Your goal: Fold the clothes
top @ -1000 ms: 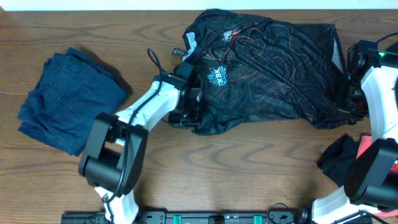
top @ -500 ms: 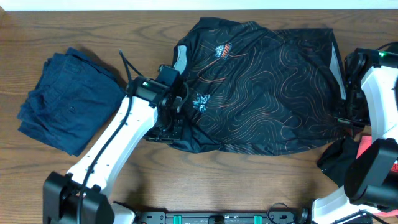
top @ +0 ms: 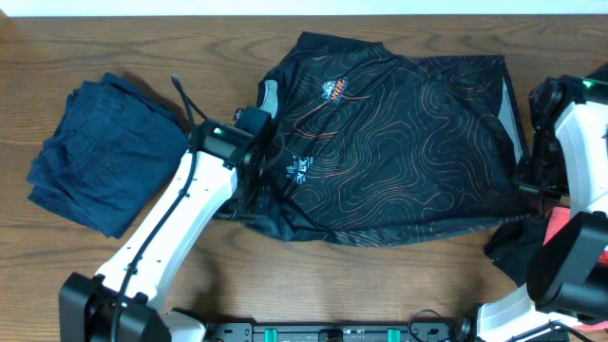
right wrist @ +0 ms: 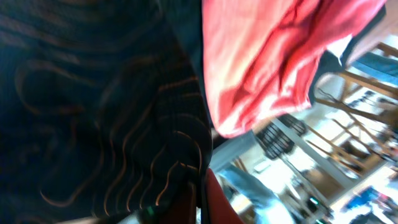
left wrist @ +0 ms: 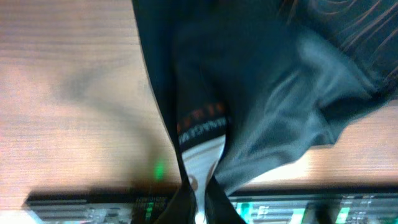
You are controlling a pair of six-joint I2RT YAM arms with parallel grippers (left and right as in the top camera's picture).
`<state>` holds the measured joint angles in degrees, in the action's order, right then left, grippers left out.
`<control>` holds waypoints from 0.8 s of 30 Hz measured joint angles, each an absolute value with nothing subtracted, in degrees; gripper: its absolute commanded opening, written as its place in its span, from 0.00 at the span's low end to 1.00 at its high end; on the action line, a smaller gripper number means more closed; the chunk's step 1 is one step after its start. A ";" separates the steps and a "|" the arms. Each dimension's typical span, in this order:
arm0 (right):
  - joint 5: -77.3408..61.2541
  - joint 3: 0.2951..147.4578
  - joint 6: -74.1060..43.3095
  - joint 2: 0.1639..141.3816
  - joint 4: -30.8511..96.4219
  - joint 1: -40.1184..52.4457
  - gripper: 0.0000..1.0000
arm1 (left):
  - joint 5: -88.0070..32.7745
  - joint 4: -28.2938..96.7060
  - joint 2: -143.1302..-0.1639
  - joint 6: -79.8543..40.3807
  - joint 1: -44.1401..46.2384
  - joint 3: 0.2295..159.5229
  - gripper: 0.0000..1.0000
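Observation:
The black jersey (top: pixel 399 142) with thin orange contour lines lies stretched across the table's middle and right. My left gripper (top: pixel 255 180) is shut on its left edge; the left wrist view shows black cloth (left wrist: pixel 249 93) pinched at the jaws (left wrist: pixel 199 199). My right gripper (top: pixel 534 185) is shut on the jersey's right edge; the right wrist view shows lined black cloth (right wrist: pixel 93 112) at the jaws (right wrist: pixel 200 193). A folded navy garment (top: pixel 104 157) lies at the left. A coral-red garment (right wrist: pixel 267 56) fills the right wrist view's upper right.
A dark and red heap of cloth (top: pixel 532 242) sits at the table's right front edge under the right arm. The wooden table (top: pixel 123 47) shows at the back left. A black rail (top: pixel 332 332) runs along the front edge.
Both arms pulled the jersey tighter: it went from a spread but rumpled sheet to a smoother, stretched one. The left gripper moved left and forward with the jersey's edge. The navy garment has not moved.

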<state>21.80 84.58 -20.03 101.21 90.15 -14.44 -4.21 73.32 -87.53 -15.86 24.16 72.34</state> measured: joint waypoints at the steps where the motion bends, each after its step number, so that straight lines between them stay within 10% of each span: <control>1: 21.65 84.58 -20.01 101.21 88.09 -14.81 0.01 | -4.01 70.87 -87.24 -16.27 24.16 72.34 0.06; 24: 15.62 84.51 -19.94 102.24 49.04 -15.09 0.01 | 1.13 28.75 -98.63 -18.17 18.70 72.16 0.06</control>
